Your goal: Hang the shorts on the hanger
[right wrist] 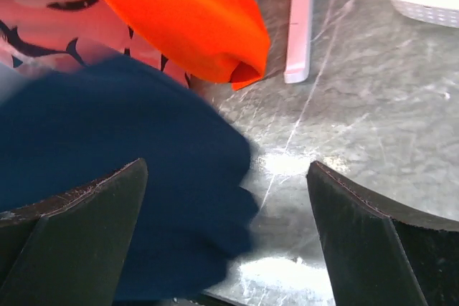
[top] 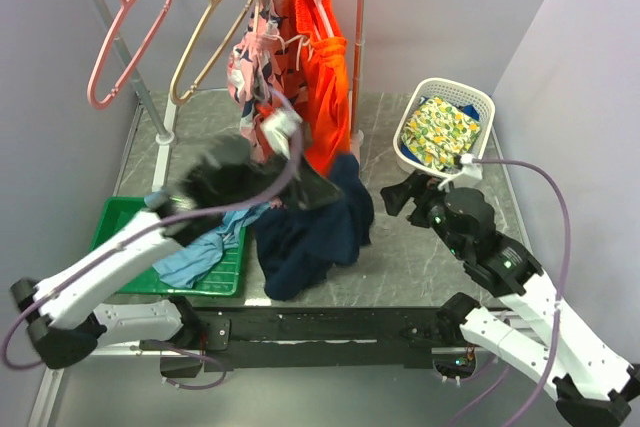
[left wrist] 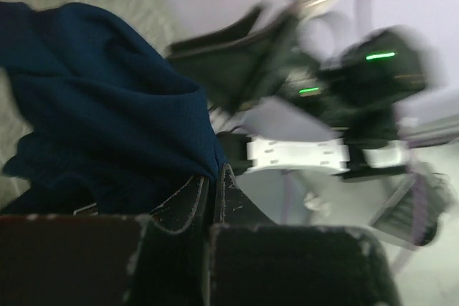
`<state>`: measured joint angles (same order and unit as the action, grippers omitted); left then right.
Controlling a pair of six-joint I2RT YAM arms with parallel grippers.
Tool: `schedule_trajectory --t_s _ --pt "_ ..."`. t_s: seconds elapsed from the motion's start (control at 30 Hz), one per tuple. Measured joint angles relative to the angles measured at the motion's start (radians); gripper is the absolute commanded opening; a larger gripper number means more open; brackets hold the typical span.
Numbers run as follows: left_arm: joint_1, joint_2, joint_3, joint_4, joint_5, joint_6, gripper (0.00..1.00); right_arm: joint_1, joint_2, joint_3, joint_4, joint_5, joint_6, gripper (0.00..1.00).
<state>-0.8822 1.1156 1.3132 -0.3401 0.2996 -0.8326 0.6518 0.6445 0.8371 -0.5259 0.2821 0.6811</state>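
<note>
The navy shorts hang bunched from my left gripper over the middle of the table, their lower part swinging above the surface. In the left wrist view the jaws are pressed together on an edge of the shorts. My right gripper is open and empty just right of the shorts. In the right wrist view the shorts lie in front of the left finger, with bare table between the fingers. The tan hanger hangs empty on the rail at the back left.
A pink hanger hangs left of the tan one. A pink patterned garment and orange shorts hang on the rail. A white basket of cloths stands back right. A green tray holds light blue cloth.
</note>
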Motion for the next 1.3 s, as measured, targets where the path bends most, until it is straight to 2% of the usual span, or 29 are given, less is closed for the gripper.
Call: schedule_trajectory --t_s 0.1,0.13,0.17,0.2,0.23,0.3,0.4,0.43,0.5,0.53,0.63,0.77,0.9,0.97,1.03,1.3 --pt "-0.094 0.051 -0.19 0.105 -0.081 -0.022 0.3 0.0 -0.048 -0.016 -0.033 0.031 0.027 1.0" --pt "-0.123 0.089 -0.244 0.135 -0.101 -0.031 0.53 0.0 -0.064 -0.027 -0.04 0.039 0.035 1.0" --pt "-0.146 0.129 -0.282 0.159 -0.117 -0.038 0.66 0.0 -0.079 -0.038 -0.049 0.043 0.043 1.0" --pt "-0.169 0.169 -0.312 0.179 -0.135 -0.042 0.74 0.0 -0.088 -0.05 -0.056 0.047 0.051 1.0" --pt "-0.193 0.206 -0.337 0.191 -0.153 -0.045 0.76 0.0 -0.091 -0.065 -0.061 0.048 0.06 1.0" --pt "-0.234 0.247 -0.382 0.193 -0.194 -0.055 0.77 0.0 -0.088 -0.1 -0.065 0.047 0.074 1.0" --pt "-0.261 0.227 -0.404 0.128 -0.303 -0.06 0.66 0.0 -0.069 -0.166 -0.06 0.035 0.095 1.0" --pt "-0.256 0.208 -0.404 0.098 -0.353 -0.066 0.59 0.0 -0.053 -0.187 -0.051 0.027 0.101 0.99" --pt "-0.23 0.158 -0.404 0.033 -0.457 -0.08 0.54 0.0 -0.014 -0.224 -0.028 0.008 0.109 0.95" --pt "-0.205 0.134 -0.404 0.004 -0.508 -0.08 0.48 0.0 0.018 -0.238 -0.014 -0.001 0.112 0.93" --pt "-0.137 0.115 -0.404 -0.041 -0.605 -0.076 0.42 0.008 0.12 -0.25 0.029 -0.022 0.12 0.9" --pt "-0.064 0.212 -0.404 -0.056 -0.682 -0.049 0.41 0.08 0.236 -0.24 0.045 0.017 0.133 0.88" --pt "-0.019 0.383 -0.382 -0.051 -0.682 -0.018 0.41 0.181 0.254 -0.179 0.01 0.101 0.143 0.86" --pt "-0.005 0.458 -0.356 -0.046 -0.682 -0.01 0.49 0.227 0.258 -0.138 -0.002 0.15 0.153 0.86" --pt "0.001 0.511 -0.334 -0.036 -0.681 0.002 0.51 0.265 0.276 -0.105 -0.006 0.183 0.164 0.86" --pt "0.005 0.54 -0.326 0.014 -0.661 -0.003 0.55 0.338 0.451 -0.053 -0.036 0.226 0.175 0.84"
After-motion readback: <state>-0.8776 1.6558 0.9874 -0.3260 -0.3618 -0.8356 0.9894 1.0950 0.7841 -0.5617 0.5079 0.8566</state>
